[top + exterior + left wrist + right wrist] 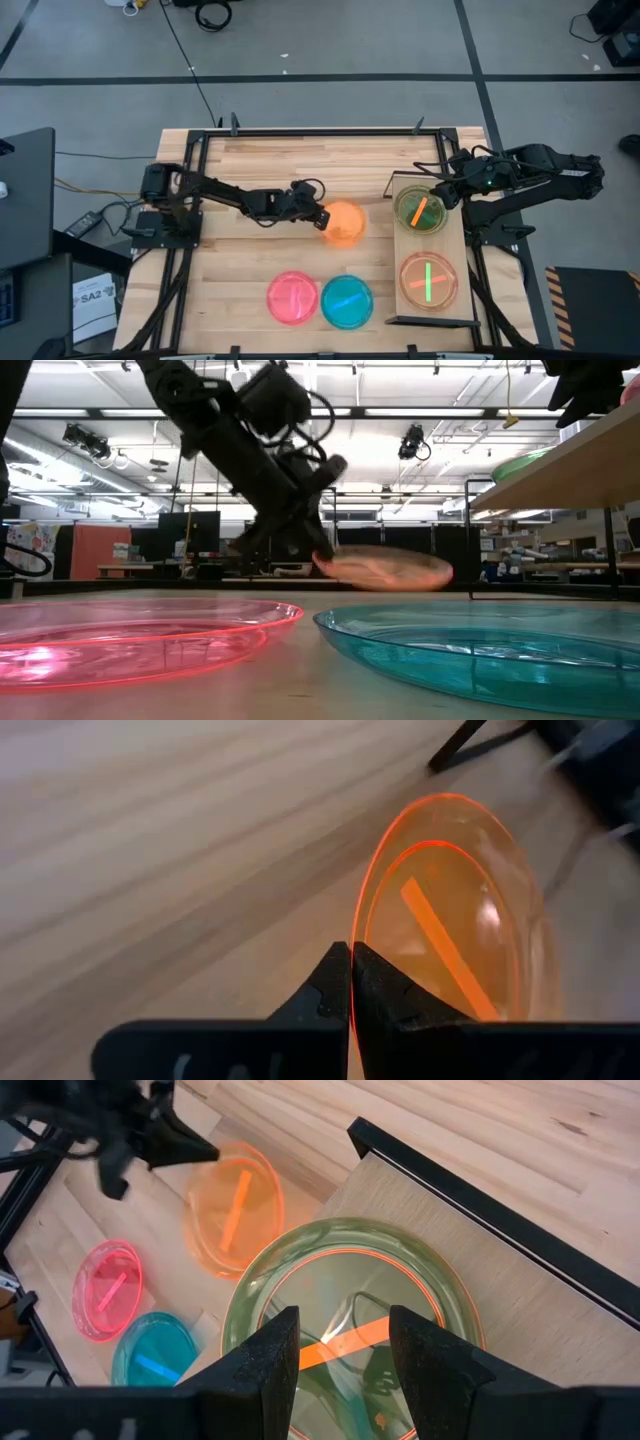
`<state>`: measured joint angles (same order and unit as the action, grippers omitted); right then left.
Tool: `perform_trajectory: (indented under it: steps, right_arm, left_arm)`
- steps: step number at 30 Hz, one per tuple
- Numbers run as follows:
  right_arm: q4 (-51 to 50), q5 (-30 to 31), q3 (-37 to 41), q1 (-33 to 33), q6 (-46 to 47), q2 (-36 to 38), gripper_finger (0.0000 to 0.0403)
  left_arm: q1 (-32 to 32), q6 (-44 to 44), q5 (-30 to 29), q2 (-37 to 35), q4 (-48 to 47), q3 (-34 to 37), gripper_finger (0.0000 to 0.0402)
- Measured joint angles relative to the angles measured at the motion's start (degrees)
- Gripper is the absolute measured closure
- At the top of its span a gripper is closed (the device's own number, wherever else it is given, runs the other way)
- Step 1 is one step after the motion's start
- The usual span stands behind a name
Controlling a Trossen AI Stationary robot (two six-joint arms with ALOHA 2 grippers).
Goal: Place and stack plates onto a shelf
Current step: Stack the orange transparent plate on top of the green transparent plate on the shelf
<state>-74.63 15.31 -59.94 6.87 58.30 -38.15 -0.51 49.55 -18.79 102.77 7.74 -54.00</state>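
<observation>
My left gripper (318, 215) is shut on an orange plate (345, 223) over the middle of the table; the low view shows the orange plate (385, 570) off the wood. A pink plate (292, 297) and a teal plate (346, 300) lie flat near the front edge. The shelf (455, 245) stands at the right. A green-tinted stack of plates (420, 210) rests on its far half and an orange-tinted stack (428, 280) on its near half. My right gripper (345, 1345) hangs open above the green stack (345, 1280). My left gripper pinches the orange plate's rim (358, 935), on the side nearest the arm, between its two shut fingers (325, 990). The fingers come from the table's left, slanting down. The plate juts out beyond them toward the shelf, about level and lifted clear of the table.
The shelf's black metal frame (480, 1190) stands above the slatted table top. Bare wood lies between the held plate and the shelf and along the table's far side (320, 155). Both arm bases sit at the table's left and right edges.
</observation>
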Motion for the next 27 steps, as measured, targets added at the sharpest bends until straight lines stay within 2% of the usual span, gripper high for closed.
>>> perform_trajectory:
  steps: [11,19,27]
  right_arm:
    - [2.17,0.00,0.00,0.00,0.00,-0.98,0.0240]
    - [12.53,0.02,0.00,0.00,-5.04,-4.62,0.0241]
    - [22.94,0.04,0.00,0.00,-7.50,-10.98,0.0241]
  left_arm:
    - [-0.02,-2.88,-0.13,-9.54,-0.23,0.00,0.0397]
    - [-0.02,-4.38,-1.94,-13.74,1.99,-0.02,0.0397]
    - [-0.02,-4.40,-2.00,-14.42,5.86,-0.04,0.0397]
